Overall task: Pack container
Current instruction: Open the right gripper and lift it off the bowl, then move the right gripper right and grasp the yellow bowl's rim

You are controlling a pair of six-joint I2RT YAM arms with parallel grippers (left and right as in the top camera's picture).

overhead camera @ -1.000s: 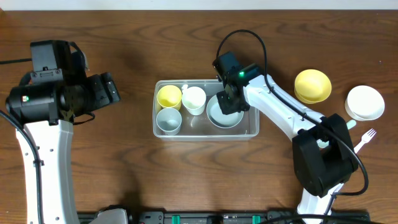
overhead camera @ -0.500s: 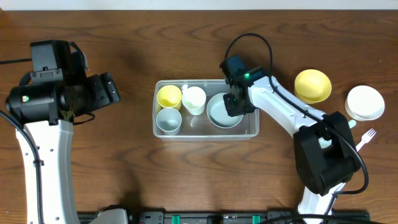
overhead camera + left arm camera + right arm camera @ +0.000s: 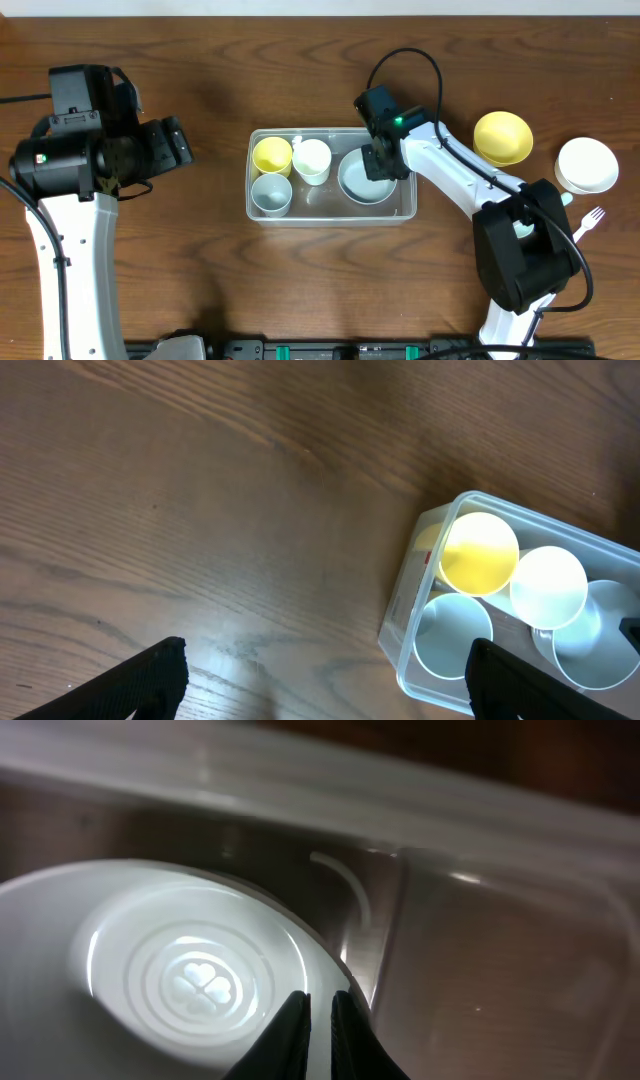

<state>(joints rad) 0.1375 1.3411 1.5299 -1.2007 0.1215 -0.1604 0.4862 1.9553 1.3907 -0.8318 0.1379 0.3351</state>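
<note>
The clear container (image 3: 330, 217) lies mid-table with a yellow cup (image 3: 271, 155), a white cup (image 3: 312, 160) and a pale grey cup (image 3: 271, 193) in its left half. A pale bowl (image 3: 358, 185) sits in its right half. My right gripper (image 3: 379, 165) reaches down into that end. In the right wrist view its fingers (image 3: 320, 1005) are nearly shut just inside the bowl's rim (image 3: 180, 975), beside the container wall (image 3: 480, 920). My left gripper (image 3: 176, 146) hovers left of the container, open and empty (image 3: 325, 665), with the container (image 3: 405, 660) at its right.
A yellow bowl (image 3: 502, 137) and a white bowl (image 3: 586, 164) stand on the table to the right of the container. A white fork (image 3: 586, 222) lies below them. Bare wood surrounds the container.
My right gripper has shifted slightly to the right inside the container, and the bowl moved a little with it. The left arm has not moved.
</note>
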